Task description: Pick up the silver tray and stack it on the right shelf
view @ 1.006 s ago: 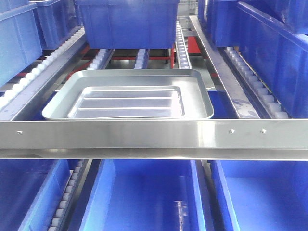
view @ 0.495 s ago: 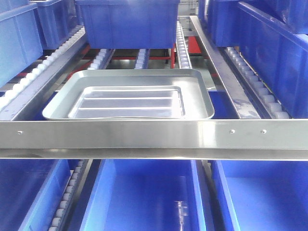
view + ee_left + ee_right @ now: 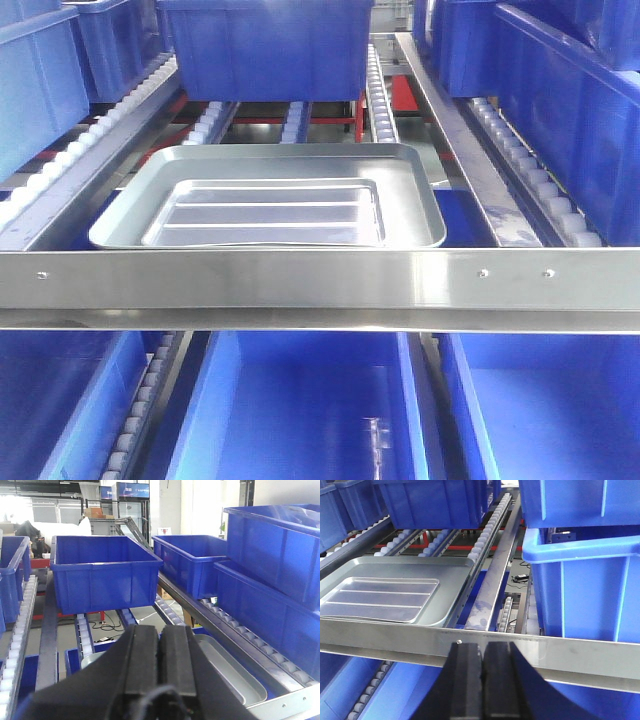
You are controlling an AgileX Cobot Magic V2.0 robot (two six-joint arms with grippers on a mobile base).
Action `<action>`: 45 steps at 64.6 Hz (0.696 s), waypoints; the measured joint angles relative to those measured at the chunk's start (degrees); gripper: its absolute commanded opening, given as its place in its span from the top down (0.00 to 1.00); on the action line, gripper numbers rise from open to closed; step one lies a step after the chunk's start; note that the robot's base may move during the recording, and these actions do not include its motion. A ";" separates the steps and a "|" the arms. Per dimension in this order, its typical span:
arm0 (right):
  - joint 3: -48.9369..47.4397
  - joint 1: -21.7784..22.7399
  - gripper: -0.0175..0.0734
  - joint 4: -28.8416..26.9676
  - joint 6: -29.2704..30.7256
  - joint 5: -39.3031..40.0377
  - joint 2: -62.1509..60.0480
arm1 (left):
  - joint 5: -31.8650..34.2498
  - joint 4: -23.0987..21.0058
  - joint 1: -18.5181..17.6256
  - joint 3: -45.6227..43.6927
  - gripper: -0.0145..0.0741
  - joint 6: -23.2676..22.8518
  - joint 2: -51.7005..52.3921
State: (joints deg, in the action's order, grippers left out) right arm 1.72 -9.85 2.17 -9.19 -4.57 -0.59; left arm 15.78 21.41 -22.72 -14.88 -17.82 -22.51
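Observation:
The silver tray (image 3: pixel 270 200) lies flat on the roller lanes of the right shelf, just behind the shelf's shiny steel front rail (image 3: pixel 320 280). Two long ridges cross its base. In the right wrist view the tray (image 3: pixel 395 590) is at the upper left, and my right gripper (image 3: pixel 482 647) is shut on nothing, low in front of the rail (image 3: pixel 560 652). In the left wrist view my left gripper (image 3: pixel 160 630) is shut and empty, held in front of the tray (image 3: pixel 230 667), whose right part shows beside it. Neither gripper appears in the front view.
A large blue bin (image 3: pixel 265 45) stands on the lanes right behind the tray. More blue bins (image 3: pixel 570 110) crowd the right side and the left edge. Open blue bins (image 3: pixel 300 400) sit on the level below the rail. A line of white rollers (image 3: pixel 378 95) borders the tray's lane.

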 measured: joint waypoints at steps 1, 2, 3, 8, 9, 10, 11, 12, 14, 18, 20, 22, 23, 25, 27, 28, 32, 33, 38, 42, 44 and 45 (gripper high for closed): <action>0.00 0.00 0.75 0.12 -0.14 0.00 0.00 | 0.00 0.00 0.00 0.00 0.94 0.00 0.00; 0.00 0.00 0.75 0.26 -0.22 0.00 0.00 | 0.00 0.00 0.00 0.00 0.94 0.00 0.00; 0.00 0.00 0.75 0.27 -0.34 0.00 0.00 | 0.00 0.00 0.00 0.00 0.94 0.00 0.00; 0.00 0.00 0.75 0.50 -0.60 0.00 0.00 | 0.00 0.00 0.00 0.00 0.94 0.00 0.00; 0.00 0.00 0.75 0.50 -0.60 0.00 0.00 | 0.00 0.00 0.00 0.00 0.94 0.00 0.00; 0.00 0.00 0.75 0.50 -0.60 0.00 0.00 | 0.00 0.00 0.00 0.00 0.94 0.00 0.00; 0.00 0.00 0.75 0.50 -0.60 0.00 0.00 | 0.00 0.00 0.00 0.00 0.94 0.00 0.00; 0.00 0.00 0.75 0.50 -0.60 0.00 0.00 | 0.00 0.00 0.00 0.00 0.94 0.00 0.00; 0.00 0.00 0.75 0.50 -0.60 0.00 0.00 | 0.00 0.00 0.00 0.00 0.94 0.00 0.00; 0.00 0.00 0.75 0.53 -0.63 0.00 0.00 | 0.00 0.00 0.00 0.00 0.94 0.00 0.00; 0.00 0.00 0.75 0.53 -0.73 0.00 0.00 | 0.00 0.00 0.00 0.00 0.94 0.00 0.00; 0.00 0.00 0.75 0.63 -0.73 0.00 0.00 | 0.00 0.00 0.00 0.00 0.94 0.00 0.00; 0.00 0.00 0.75 0.63 -0.73 0.00 0.00 | 0.00 0.00 0.00 0.00 0.94 0.00 0.00; 0.00 0.00 0.75 0.63 -0.73 0.00 0.00 | 0.00 0.00 0.00 0.00 0.94 0.00 0.00; 0.00 0.00 0.75 0.63 -0.73 0.00 0.00 | 0.00 0.00 0.00 0.00 0.94 0.00 0.00; 0.00 0.00 0.75 0.63 -0.73 0.00 0.00 | 0.00 0.00 0.00 0.00 0.94 0.00 0.00; 0.00 0.00 0.75 0.65 -0.73 0.00 0.00 | 0.00 0.00 0.00 0.00 0.94 0.00 0.00; 0.00 0.00 0.75 0.65 -0.73 0.00 0.00 | 0.00 0.00 0.00 0.00 0.94 0.00 0.00; 0.00 0.00 0.75 0.65 -0.73 0.00 0.00 | -0.25 -0.72 0.11 0.73 0.94 0.00 0.40; 0.00 0.00 0.75 0.65 -0.73 0.00 0.00 | -0.82 -2.40 1.21 2.42 0.94 0.52 1.36; 0.00 0.00 0.75 0.65 -0.73 0.00 0.00 | -0.92 -4.30 2.27 4.14 0.94 1.26 2.16; 0.00 0.00 0.75 0.65 -0.73 0.00 0.00 | -0.92 -5.77 2.71 5.20 0.94 2.14 2.67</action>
State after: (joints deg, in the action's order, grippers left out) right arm 1.72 -9.85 2.83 -9.92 -4.57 -0.59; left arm 14.85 15.65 -20.02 -9.68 -15.68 -19.84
